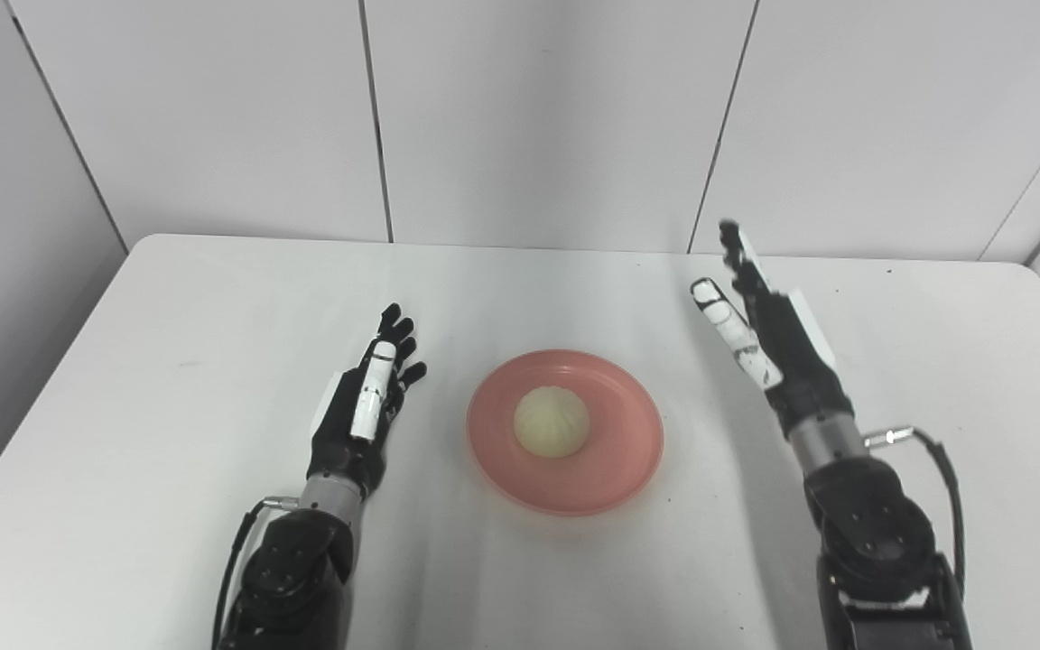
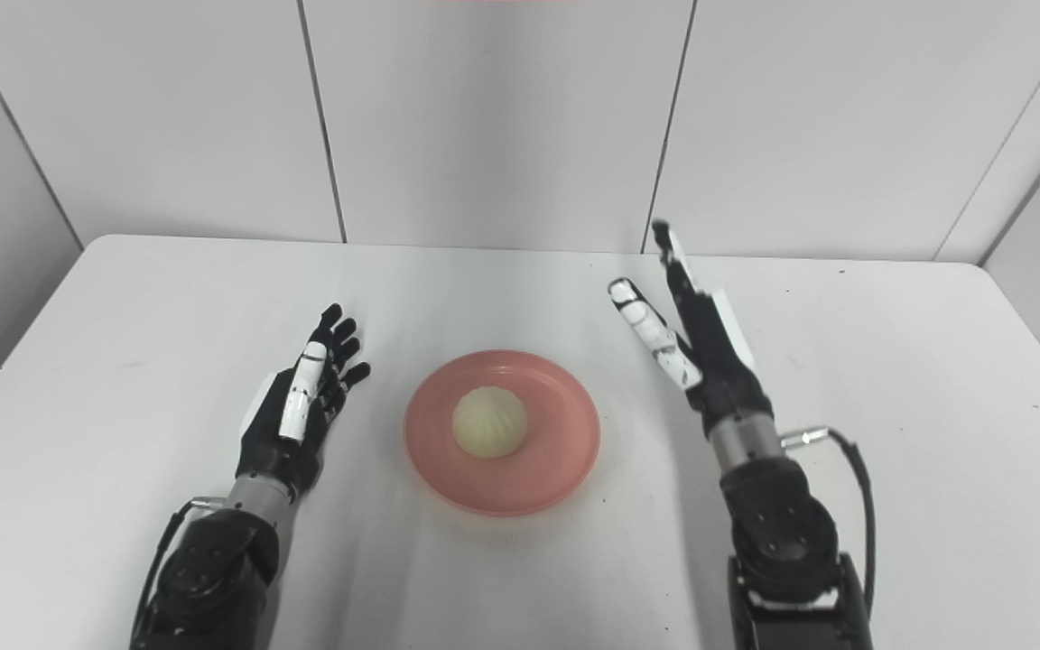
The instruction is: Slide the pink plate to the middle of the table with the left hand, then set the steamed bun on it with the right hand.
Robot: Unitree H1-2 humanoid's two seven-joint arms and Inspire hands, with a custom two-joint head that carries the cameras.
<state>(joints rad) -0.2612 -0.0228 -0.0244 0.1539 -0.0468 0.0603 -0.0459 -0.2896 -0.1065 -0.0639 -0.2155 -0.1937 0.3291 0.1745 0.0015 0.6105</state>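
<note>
The pink plate (image 1: pixel 615 469) lies near the middle of the white table (image 1: pixel 168 361). A pale steamed bun (image 1: pixel 552 422) sits in the plate's centre. My left hand (image 1: pixel 366 397) rests to the left of the plate, a short gap away, open with its fingers stretched forward and holding nothing. To the right of the plate my right hand (image 1: pixel 759 320) is raised off the table, open, fingers pointing up and away. Neither hand touches the plate or the bun.
The table's far edge (image 1: pixel 574 246) meets a white panelled wall. Its rounded corners show at the back left and back right. A cable (image 1: pixel 940 469) loops beside the right forearm.
</note>
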